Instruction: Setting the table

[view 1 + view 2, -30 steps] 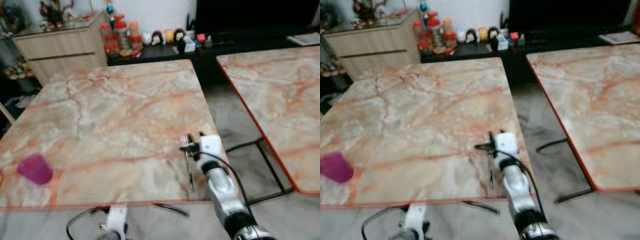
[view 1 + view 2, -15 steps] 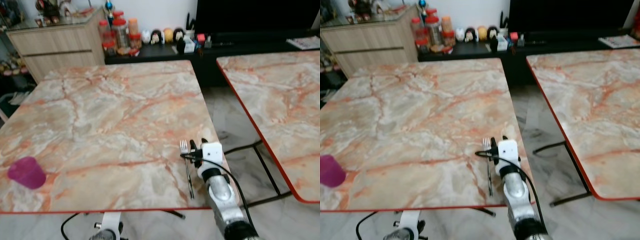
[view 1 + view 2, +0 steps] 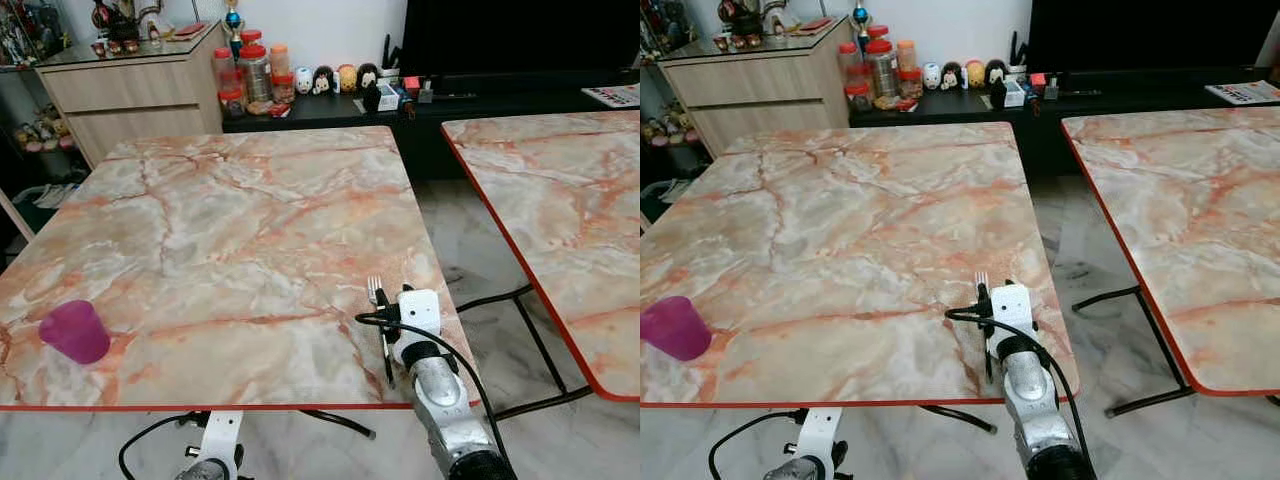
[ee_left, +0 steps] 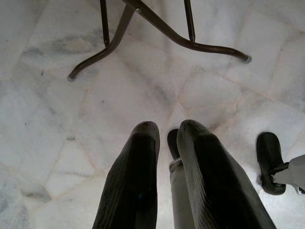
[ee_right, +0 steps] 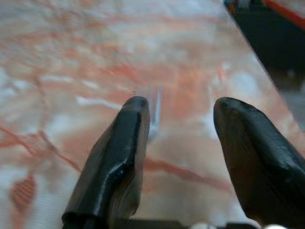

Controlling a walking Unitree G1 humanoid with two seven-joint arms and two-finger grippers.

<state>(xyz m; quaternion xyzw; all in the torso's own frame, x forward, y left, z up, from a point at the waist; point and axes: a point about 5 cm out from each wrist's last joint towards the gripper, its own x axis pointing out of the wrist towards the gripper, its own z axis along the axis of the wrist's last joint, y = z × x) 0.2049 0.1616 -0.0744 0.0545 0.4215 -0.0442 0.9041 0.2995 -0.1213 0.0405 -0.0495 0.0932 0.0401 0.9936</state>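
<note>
A metal fork (image 3: 377,300) lies flat on the marble table (image 3: 230,200), near its front right corner, tines pointing away from me. My right gripper (image 3: 400,296) hovers low over the table just to the right of the fork. In the right wrist view its fingers (image 5: 119,157) stand apart, open (image 5: 181,102), and the fork (image 5: 155,112) lies blurred between them, close to the left finger. A purple cup (image 3: 74,331) stands upright near the front left edge. My left gripper (image 4: 169,128) hangs idle below the table over the tiled floor, fingers close together.
A second marble table (image 3: 560,190) stands to the right across a gap of floor. Behind are a wooden cabinet (image 3: 130,95), jars (image 3: 255,72) and figurines on a low black unit (image 3: 330,105). Table legs (image 4: 143,28) cross the floor under the left arm.
The whole view has shifted a little and sharpened, so the camera moved. My right gripper stays beside the fork, which lies where it was.
</note>
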